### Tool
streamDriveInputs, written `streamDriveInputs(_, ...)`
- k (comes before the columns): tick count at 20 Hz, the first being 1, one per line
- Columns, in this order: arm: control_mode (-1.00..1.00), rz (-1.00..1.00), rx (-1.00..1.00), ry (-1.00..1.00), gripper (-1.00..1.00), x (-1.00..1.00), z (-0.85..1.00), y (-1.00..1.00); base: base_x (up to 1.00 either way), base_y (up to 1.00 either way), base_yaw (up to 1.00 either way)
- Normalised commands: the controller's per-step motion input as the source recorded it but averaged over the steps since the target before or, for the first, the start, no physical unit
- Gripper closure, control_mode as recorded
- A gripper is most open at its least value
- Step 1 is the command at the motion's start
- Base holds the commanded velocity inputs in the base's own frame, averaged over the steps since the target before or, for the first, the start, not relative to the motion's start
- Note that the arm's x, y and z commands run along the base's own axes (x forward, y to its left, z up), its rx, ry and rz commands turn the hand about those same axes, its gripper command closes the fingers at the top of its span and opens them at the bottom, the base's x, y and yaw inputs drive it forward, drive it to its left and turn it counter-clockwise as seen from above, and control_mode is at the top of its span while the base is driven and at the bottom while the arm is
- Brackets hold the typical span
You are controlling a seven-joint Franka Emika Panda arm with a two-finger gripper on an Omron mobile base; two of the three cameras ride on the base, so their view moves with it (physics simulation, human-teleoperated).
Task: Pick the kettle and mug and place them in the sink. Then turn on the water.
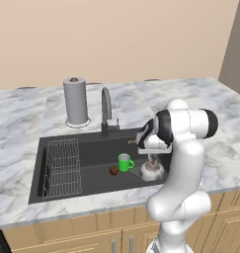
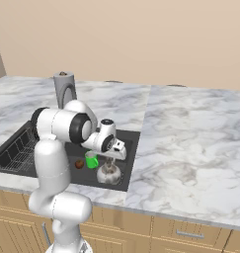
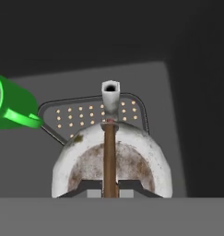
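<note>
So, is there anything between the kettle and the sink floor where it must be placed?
Nothing visible. The kettle, held at its handle by the tool, is already inside the sink, beside the mug.

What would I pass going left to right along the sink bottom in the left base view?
Wire rack → small brown thing → green mug → kettle.

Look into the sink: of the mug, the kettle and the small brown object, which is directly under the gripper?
The kettle. The gripper is shut on its arched handle, while the green mug and the small brown object sit apart to one side.
</note>
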Motion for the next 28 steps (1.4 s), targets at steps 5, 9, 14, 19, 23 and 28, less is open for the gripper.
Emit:
streamDriveInputs(5,-1.0,0.0,0.02,0.13,1.0,0.1,-0.25,0.0,0.0,0.0,0.0)
streamDriveInputs(9,-1.0,0.0,0.03,0.16,1.0,0.1,-0.27,0.0,0.0,0.0,0.0)
streamDriveInputs(14,-1.0,0.0,0.03,0.12,1.0,0.03,-0.21,0.0,0.0,0.0,0.0)
streamDriveInputs(19,-1.0,-0.01,0.0,0.0,-1.0,-0.25,0.01,0.0,0.0,0.0,0.0)
streamDriveInputs(23,-1.0,-0.04,0.0,0.0,-1.0,-0.38,0.25,0.0,0.0,0.0,0.0)
streamDriveInputs(28,-1.0,-0.04,0.02,0.0,-1.0,-0.32,0.61,-0.01,0.0,0.0,0.0)
